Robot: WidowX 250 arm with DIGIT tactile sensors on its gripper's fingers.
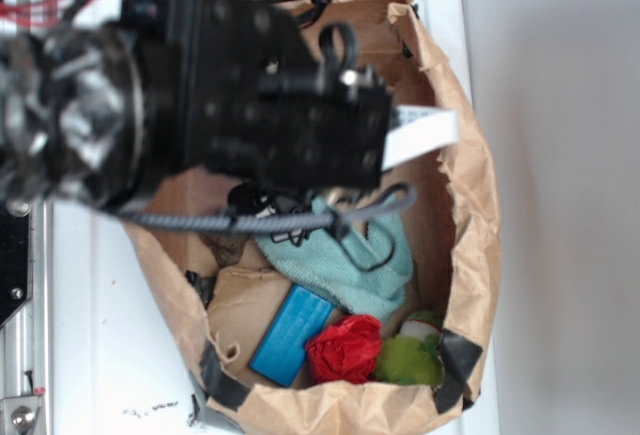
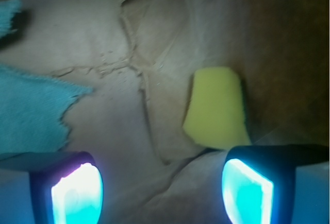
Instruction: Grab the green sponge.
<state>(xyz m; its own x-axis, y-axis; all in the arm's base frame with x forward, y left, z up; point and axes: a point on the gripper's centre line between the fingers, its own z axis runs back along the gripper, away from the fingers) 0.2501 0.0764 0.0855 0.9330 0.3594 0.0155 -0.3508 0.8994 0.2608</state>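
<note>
We see a brown paper bag (image 1: 470, 205) whose crumpled walls ring the space closely, standing on a white surface (image 1: 100, 325). Our gripper (image 2: 160, 188) hangs inside, fingers (image 2: 77, 193) spread apart over bare paper. The green sponge (image 2: 216, 108) lies just ahead, near the right finger, against the bag's wall; the teal cloth (image 2: 28, 110) sits left.

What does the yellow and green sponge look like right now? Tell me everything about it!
The green sponge is a small block of bright yellow foam with a thin dark green scrubby layer along its right edge. It looks soft, with rounded corners. It lies on the crinkled brown paper bag, close to the bag's wall. The open gripper hovers near it, and one glowing finger hides its lower corner. The exterior view does not show the sponge.
</note>
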